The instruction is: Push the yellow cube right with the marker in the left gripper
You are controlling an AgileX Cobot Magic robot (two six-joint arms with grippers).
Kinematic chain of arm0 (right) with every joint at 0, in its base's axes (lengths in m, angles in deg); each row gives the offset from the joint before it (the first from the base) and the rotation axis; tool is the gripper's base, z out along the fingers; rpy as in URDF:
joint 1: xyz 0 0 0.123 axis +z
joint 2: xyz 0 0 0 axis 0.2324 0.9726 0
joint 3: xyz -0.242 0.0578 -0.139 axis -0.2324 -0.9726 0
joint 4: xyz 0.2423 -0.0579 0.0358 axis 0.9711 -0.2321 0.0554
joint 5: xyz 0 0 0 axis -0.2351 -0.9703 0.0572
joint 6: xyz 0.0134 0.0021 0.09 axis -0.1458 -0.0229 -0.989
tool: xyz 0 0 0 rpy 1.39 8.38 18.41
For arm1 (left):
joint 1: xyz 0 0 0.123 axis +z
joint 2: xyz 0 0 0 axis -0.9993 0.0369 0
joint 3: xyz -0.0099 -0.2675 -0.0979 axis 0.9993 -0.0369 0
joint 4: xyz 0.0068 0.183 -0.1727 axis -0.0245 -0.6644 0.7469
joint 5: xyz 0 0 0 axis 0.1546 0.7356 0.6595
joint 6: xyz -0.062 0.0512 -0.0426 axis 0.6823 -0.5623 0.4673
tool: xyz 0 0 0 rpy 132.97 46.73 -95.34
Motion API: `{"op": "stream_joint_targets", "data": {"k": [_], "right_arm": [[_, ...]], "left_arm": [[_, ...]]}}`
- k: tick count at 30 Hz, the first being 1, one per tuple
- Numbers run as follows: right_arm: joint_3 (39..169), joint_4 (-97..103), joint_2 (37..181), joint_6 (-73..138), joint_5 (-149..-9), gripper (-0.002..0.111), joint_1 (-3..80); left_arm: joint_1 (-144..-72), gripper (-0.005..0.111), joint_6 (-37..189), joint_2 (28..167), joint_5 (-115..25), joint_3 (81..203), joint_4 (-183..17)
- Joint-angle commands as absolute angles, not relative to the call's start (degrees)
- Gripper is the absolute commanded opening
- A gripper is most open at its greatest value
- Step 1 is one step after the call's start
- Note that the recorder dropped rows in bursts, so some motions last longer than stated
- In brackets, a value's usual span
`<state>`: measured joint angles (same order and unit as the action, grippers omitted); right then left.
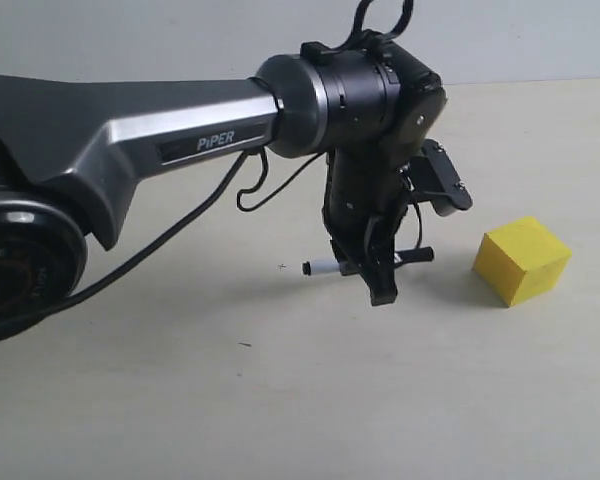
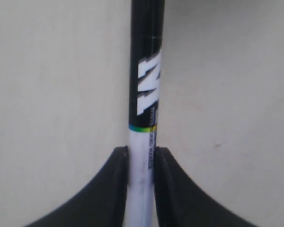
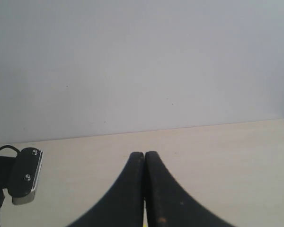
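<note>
My left gripper [image 1: 371, 275] hangs from the black-and-grey PiPER arm, pointing down at the table. It is shut on the marker [image 1: 325, 267], which lies level just above the surface. The white barrel sticks out to the left and the black cap points right toward the yellow cube [image 1: 522, 260]. A small gap separates the cap tip from the cube. In the left wrist view both fingers [image 2: 117, 189] press the white barrel of the marker [image 2: 144, 85]; the left gripper [image 2: 142, 153] clamps it just below the coloured band. My right gripper [image 3: 144, 155] is shut with nothing in it.
The beige table [image 1: 280, 400] runs back to a pale wall [image 1: 130, 40]. Black cables [image 1: 180, 235] loop under the left arm. A black-and-silver camera block [image 3: 24, 176] shows at the edge of the right wrist view.
</note>
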<state>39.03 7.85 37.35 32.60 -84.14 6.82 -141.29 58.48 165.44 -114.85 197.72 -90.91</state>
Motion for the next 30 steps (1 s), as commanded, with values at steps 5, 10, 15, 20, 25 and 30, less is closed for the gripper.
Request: {"op": "stream_joint_targets", "data": {"k": [5,10,15,20,25,30], "right_arm": [[38.8,7.8,36.97,32.56,-84.0,0.0,6.4],[38.8,7.8,36.97,32.56,-84.0,0.0,6.4],[38.8,7.8,36.97,32.56,-84.0,0.0,6.4],[38.8,7.8,36.97,32.56,-84.0,0.0,6.4],[38.8,7.8,36.97,32.56,-84.0,0.0,6.4],[38.8,7.8,36.97,32.56,-84.0,0.0,6.4]], "left_arm": [[-144.83,0.0,61.22,163.57,-107.87,195.5,-89.51],[-146.12,0.0,61.36,163.57,-98.85,195.5,-87.75],[-146.03,0.0,61.36,163.57,-97.96,195.5,-88.36],[-143.79,0.0,61.46,163.57,-105.82,195.5,-92.35],[-143.43,0.0,62.64,163.57,-100.99,195.5,-91.96],[-144.5,0.0,62.76,164.13,-98.21,195.5,-92.4]]}}
